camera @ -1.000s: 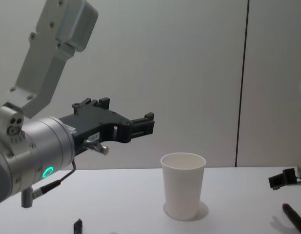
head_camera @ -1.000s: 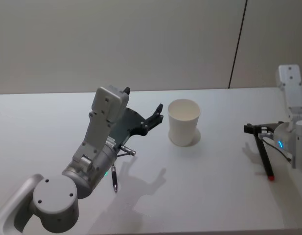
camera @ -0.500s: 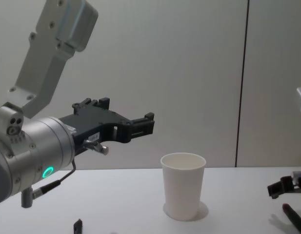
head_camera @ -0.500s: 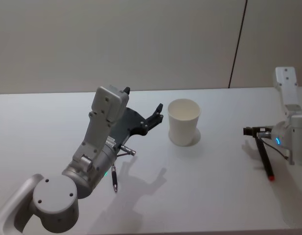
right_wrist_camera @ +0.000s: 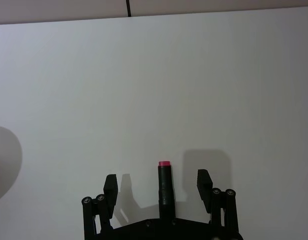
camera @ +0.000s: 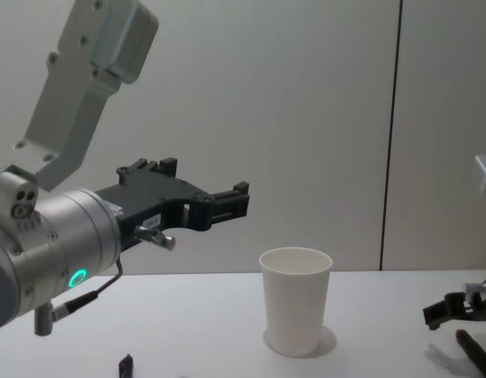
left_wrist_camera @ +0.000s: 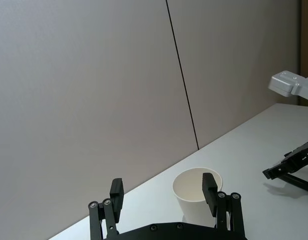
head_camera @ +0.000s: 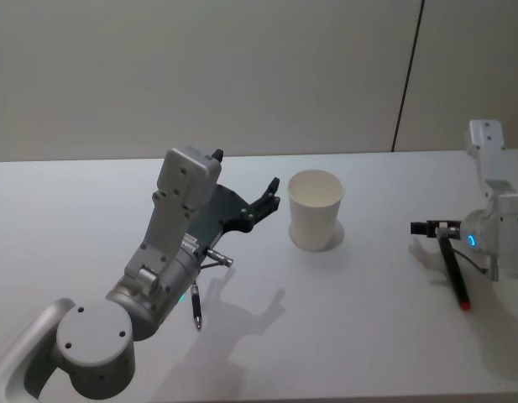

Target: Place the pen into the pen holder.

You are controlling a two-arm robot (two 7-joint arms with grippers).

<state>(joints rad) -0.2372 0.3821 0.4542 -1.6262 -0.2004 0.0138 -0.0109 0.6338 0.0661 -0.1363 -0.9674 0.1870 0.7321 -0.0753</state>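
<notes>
The pen (head_camera: 454, 273), a slim black stick with a red end, lies on the white table at the right; its tip (right_wrist_camera: 164, 164) shows between my right gripper's fingers. My right gripper (head_camera: 435, 227) hovers low over the pen's far end, open and straddling it (right_wrist_camera: 157, 186) without touching. The pen holder (head_camera: 316, 210), a white paper cup, stands upright mid-table, well left of the pen (camera: 296, 303). My left gripper (head_camera: 263, 201) hangs open in the air just left of the cup, holding nothing (left_wrist_camera: 162, 190).
A second slim dark pen lies on the table (head_camera: 342, 336) beneath my left arm's wrist. Bare table surface stretches between the cup and the pen. A plain wall stands behind the table's far edge.
My right gripper has shifted slightly left and lower over the pen. The pen, the cup and my left arm have stayed put.
</notes>
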